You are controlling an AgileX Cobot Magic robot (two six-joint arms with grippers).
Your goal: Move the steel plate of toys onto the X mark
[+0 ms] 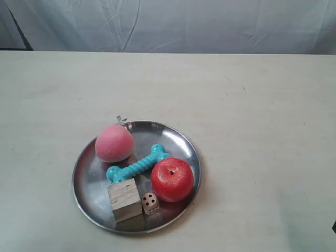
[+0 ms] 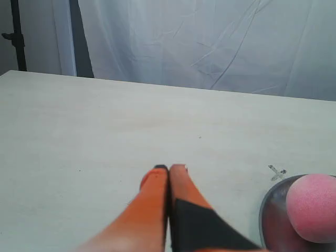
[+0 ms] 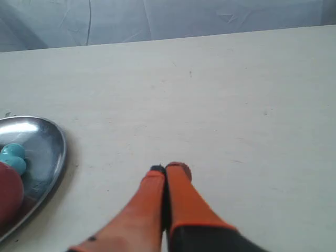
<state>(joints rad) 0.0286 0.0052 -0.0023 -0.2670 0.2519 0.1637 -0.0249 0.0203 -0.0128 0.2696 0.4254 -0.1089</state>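
The steel plate (image 1: 86,157) lies on the table left of centre in the exterior view. It carries a pink ball (image 1: 114,143), a red apple (image 1: 172,179), a teal bone toy (image 1: 137,164), a pale wooden cube (image 1: 125,199) and a small die (image 1: 150,202). The small grey X mark (image 1: 121,119) shows just past the plate's far rim, partly covered by it. My left gripper (image 2: 169,169) is shut and empty, off to the side of the plate (image 2: 269,210), the ball (image 2: 313,208) and the X mark (image 2: 276,172). My right gripper (image 3: 169,168) is shut and empty beside the plate (image 3: 51,142).
The pale table (image 1: 252,105) runs back to a white cloth backdrop (image 1: 184,23). A dark stand (image 2: 16,37) rises behind the table's far corner in the left wrist view. Only a small dark bit of my right arm shows at the right edge of the exterior view.
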